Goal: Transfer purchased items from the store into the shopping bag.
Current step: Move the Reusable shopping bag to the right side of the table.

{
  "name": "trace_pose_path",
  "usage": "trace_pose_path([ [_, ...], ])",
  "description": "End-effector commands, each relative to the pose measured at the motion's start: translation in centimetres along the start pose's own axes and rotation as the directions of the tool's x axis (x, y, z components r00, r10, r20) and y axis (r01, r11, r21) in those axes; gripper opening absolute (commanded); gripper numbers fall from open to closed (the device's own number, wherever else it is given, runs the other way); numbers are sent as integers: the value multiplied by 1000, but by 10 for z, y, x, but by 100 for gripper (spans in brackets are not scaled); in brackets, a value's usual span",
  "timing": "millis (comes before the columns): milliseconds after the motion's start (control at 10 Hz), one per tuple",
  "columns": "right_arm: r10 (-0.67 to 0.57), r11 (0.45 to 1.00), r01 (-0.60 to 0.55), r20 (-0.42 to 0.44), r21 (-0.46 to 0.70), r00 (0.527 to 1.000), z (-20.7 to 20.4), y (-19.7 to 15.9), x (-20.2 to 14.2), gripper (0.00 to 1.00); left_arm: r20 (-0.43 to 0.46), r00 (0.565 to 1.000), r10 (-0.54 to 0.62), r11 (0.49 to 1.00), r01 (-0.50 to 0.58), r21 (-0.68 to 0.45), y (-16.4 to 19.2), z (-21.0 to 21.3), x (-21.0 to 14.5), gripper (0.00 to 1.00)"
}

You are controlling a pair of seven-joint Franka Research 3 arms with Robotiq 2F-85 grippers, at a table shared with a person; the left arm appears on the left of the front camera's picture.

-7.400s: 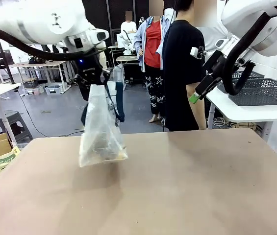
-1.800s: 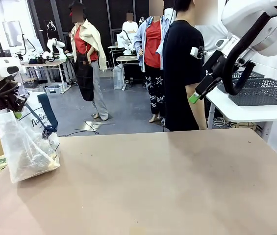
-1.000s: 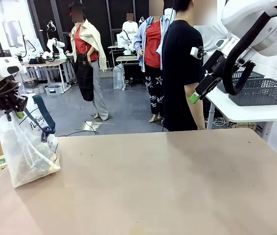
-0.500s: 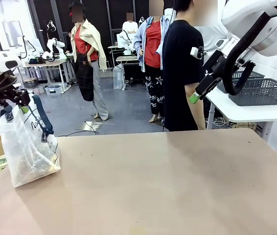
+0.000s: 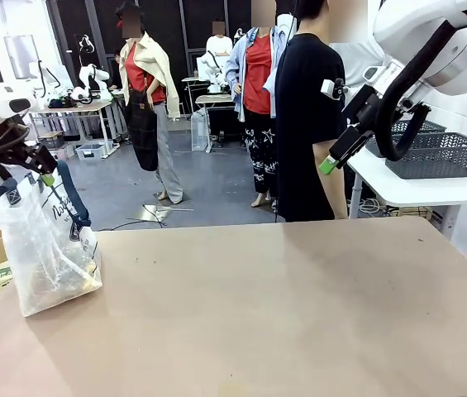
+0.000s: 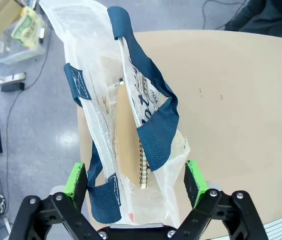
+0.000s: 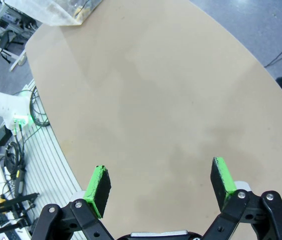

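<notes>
Tabletop [image 5: 299,314], shopping bag [image 5: 45,248] under spread left tool [image 5: 25,174]

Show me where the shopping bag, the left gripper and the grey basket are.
shopping bag [image 5: 43,260], front view, middle of its clear side.
left gripper [image 6: 133,181], left wrist view, midway between fingertips.
grey basket [image 5: 436,155], front view, its lattice wall.

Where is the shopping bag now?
In the front view, the shopping bag stands on the table's left side, directly below the open left gripper.
</notes>
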State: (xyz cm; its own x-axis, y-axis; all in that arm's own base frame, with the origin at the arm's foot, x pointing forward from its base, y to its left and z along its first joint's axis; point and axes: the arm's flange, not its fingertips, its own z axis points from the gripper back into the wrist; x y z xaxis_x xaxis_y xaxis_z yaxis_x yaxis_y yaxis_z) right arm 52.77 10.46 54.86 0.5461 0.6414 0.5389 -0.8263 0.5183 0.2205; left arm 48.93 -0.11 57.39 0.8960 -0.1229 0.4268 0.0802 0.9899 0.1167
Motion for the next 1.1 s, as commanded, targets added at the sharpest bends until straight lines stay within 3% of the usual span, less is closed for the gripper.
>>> trace_pose_path([
  [0, -12, 1000, 12, -15, -1, 1000, 1, -1, 5, 100, -2, 1000, 3, 1000, -3, 0, -3, 3, -6, 100],
  [1000, -12, 1000, 12, -15, -1, 1000, 1, -1, 5, 100, 6, 1000, -3, 1000, 3, 1, -2, 6, -2, 100],
])
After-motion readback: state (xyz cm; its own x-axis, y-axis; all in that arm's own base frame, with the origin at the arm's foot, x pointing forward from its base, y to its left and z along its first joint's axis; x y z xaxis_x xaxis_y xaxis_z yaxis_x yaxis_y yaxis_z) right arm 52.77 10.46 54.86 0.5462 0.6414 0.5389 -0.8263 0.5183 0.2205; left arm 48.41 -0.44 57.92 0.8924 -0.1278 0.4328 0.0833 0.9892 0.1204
